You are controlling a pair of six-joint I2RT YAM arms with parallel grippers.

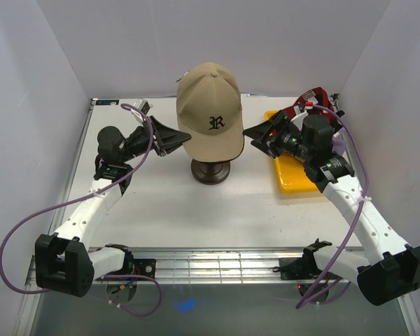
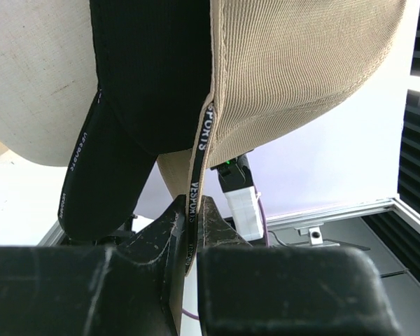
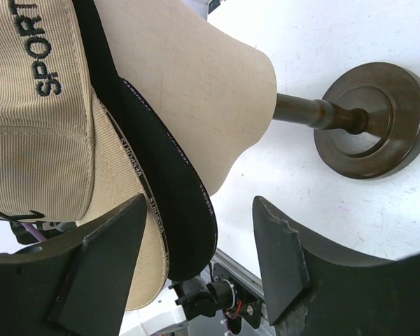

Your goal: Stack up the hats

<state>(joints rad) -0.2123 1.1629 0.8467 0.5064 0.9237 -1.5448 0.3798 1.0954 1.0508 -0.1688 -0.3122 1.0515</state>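
A tan cap with "R" [image 1: 210,112] sits on top of a black cap on the beige mannequin head. The black cap shows only in the wrist views [image 2: 147,77] [image 3: 176,192], under the tan cap [image 2: 301,63] [image 3: 35,119]. My left gripper [image 1: 185,138] [image 2: 190,211] is shut on the tan cap's lower left edge, pinching its lettered band. My right gripper [image 1: 256,138] [image 3: 196,241] is open at the cap's right side, with the brims of both caps between its fingers, untouched. A red cap [image 1: 312,98] lies behind my right arm, mostly hidden.
The mannequin head [image 3: 189,84] stands on a dark round base [image 1: 211,171] [image 3: 374,119] at the table's middle. A yellow tray [image 1: 294,178] lies at the right under my right arm. White walls close the left, back and right sides.
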